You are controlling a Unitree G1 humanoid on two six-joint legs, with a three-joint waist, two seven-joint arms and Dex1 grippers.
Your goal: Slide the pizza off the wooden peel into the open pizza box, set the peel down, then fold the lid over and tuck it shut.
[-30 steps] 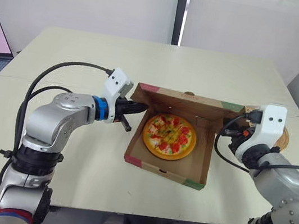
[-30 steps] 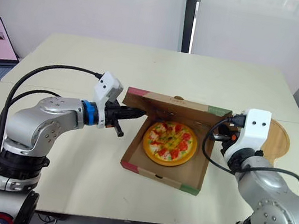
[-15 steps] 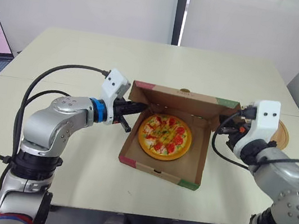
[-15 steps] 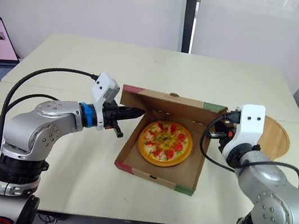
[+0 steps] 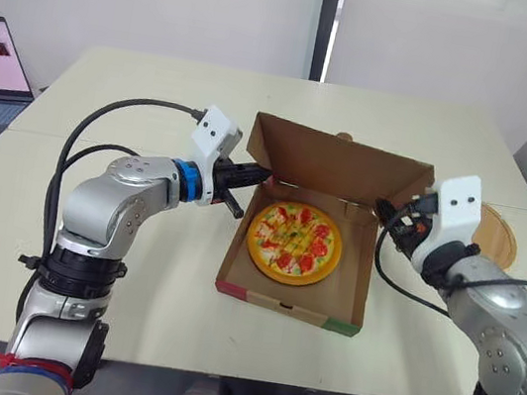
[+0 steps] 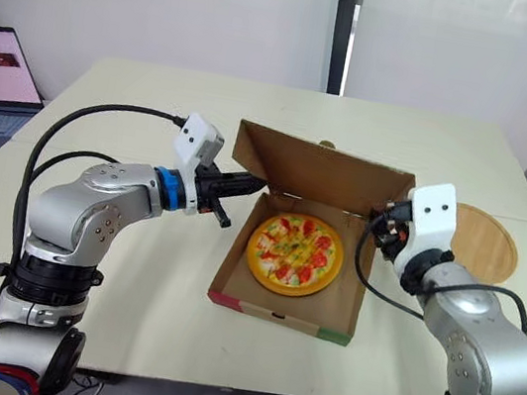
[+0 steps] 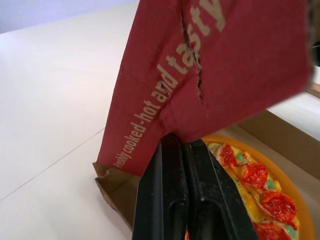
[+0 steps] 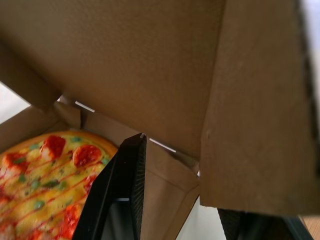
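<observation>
Arms reach in from either side, elbows bent, toward one pizza box in the middle of the table. The left gripper is pinched tight on the left edge of the lid. The right gripper sits at the lid's right corner, its fingers partly open around the side flap. The lid stands half raised, hinged along the far wall, its hinge running left to right. One pizza lies flat inside. One peel rests on the table to the right.
</observation>
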